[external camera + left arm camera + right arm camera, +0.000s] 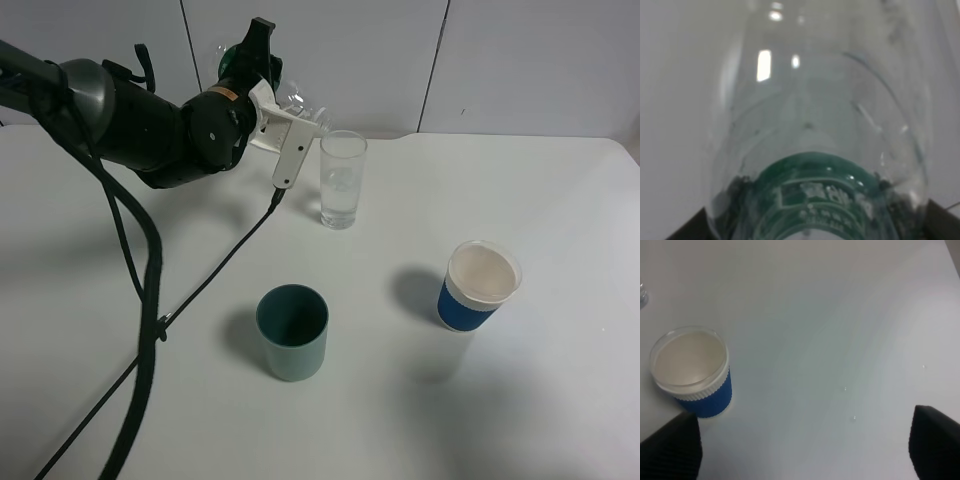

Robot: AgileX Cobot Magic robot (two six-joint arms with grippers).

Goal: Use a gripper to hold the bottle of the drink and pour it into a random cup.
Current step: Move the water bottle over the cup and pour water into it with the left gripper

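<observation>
My left gripper is shut on the bottle of the drink, a clear bottle with a green label band. It holds the bottle tilted, high above the table at the back, with the mouth end towards the cup, a tall clear glass just to its right. In the left wrist view the bottle fills the picture between my fingertips. My right gripper is open and empty above the table near the blue cup; it does not show in the exterior high view.
A short teal-green cup stands at the front middle. A blue cup with a white rim stands to the right. Black cables trail from the left arm across the table's left side. A wall runs behind the table.
</observation>
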